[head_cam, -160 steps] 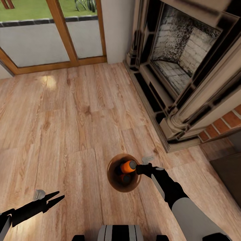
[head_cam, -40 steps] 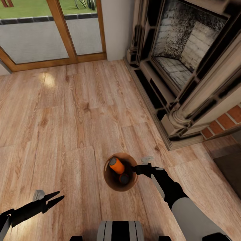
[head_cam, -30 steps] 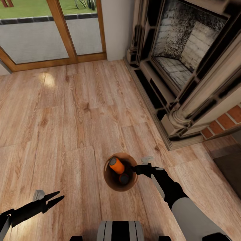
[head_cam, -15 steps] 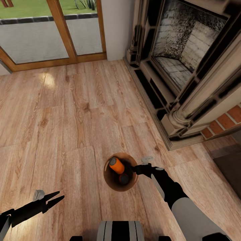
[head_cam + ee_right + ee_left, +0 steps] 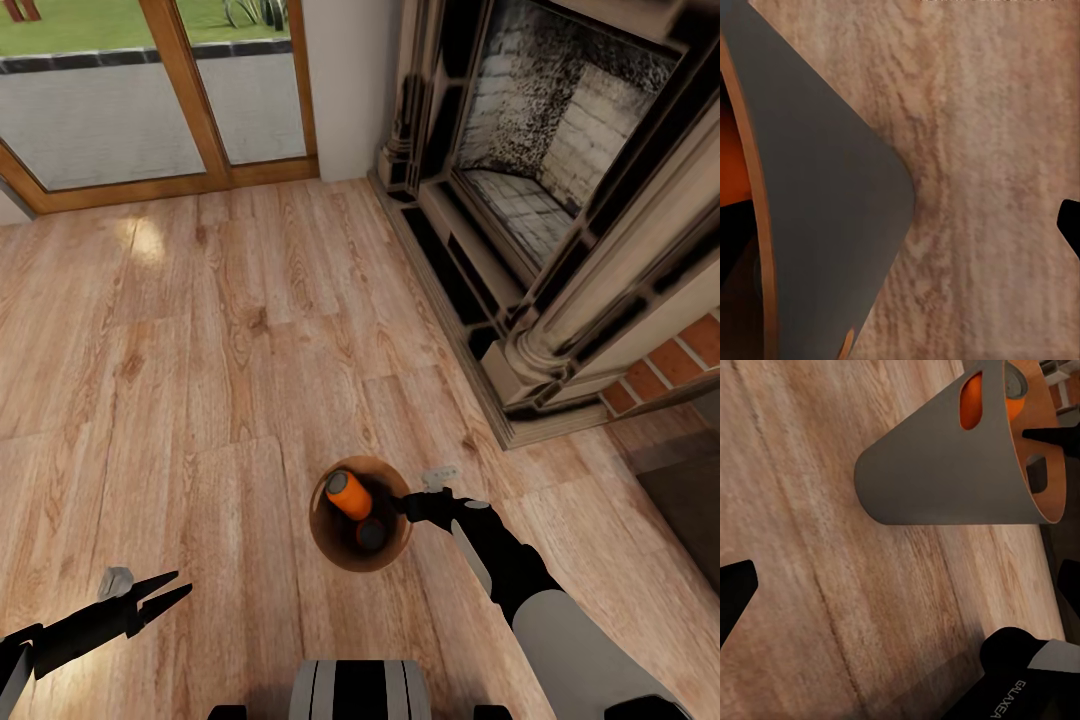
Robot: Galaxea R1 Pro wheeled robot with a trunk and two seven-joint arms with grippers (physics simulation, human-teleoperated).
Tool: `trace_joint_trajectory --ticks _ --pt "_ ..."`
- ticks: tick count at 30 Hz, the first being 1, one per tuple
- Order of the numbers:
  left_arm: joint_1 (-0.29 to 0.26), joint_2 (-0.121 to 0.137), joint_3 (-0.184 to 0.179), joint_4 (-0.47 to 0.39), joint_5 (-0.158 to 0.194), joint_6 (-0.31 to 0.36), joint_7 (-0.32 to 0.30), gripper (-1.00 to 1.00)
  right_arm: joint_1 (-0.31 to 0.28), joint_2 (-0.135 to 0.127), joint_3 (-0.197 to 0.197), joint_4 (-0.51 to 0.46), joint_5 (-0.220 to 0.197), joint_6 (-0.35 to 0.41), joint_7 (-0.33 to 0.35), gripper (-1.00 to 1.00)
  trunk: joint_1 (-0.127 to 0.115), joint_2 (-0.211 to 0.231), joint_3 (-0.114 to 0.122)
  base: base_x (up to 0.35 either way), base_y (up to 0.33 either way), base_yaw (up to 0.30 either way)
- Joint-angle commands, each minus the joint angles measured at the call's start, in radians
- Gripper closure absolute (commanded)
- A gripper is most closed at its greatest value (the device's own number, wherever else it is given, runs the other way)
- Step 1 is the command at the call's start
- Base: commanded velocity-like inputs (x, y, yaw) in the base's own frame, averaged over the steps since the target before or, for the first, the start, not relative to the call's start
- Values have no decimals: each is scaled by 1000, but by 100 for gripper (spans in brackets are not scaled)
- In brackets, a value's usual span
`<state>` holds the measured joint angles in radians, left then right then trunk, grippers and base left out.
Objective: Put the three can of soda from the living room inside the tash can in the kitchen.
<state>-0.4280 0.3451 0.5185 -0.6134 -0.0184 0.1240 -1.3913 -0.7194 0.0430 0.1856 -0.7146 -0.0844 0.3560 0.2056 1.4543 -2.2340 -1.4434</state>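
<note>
Soda cans (image 5: 349,495) are seen inside the brown bin (image 5: 335,545), standing on the living-room floor (image 5: 200,380) with one finger of the open right pincer (image 5: 405,505) inside its rim, the left pincer (image 5: 165,590) being open and empty; a one-sided rim grip is judged liable to tilt and spill them.

Soda cans (image 5: 349,495) lie in the trash can (image 5: 330,545) at lower centre; fireplace (image 5: 560,200) upper right, glass doors (image 5: 150,100) upper left.

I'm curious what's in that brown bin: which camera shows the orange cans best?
The head view: it looks down into the bin at the cans. The left wrist view shows orange through a handle cutout; the right wrist view just an orange sliver.
</note>
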Motion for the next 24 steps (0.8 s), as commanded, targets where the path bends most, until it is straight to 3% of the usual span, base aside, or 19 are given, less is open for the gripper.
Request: trace_joint_trajectory --ticks 1,24 --pt "0 0 0 0 0 0 0 -100 0 0 0 0 0 0 0 -100 0 0 0 0 0 0" --pt "0 0 -1 0 0 0 0 -100 0 1 0 0 0 1 0 -100 0 0 0 0 0 0"
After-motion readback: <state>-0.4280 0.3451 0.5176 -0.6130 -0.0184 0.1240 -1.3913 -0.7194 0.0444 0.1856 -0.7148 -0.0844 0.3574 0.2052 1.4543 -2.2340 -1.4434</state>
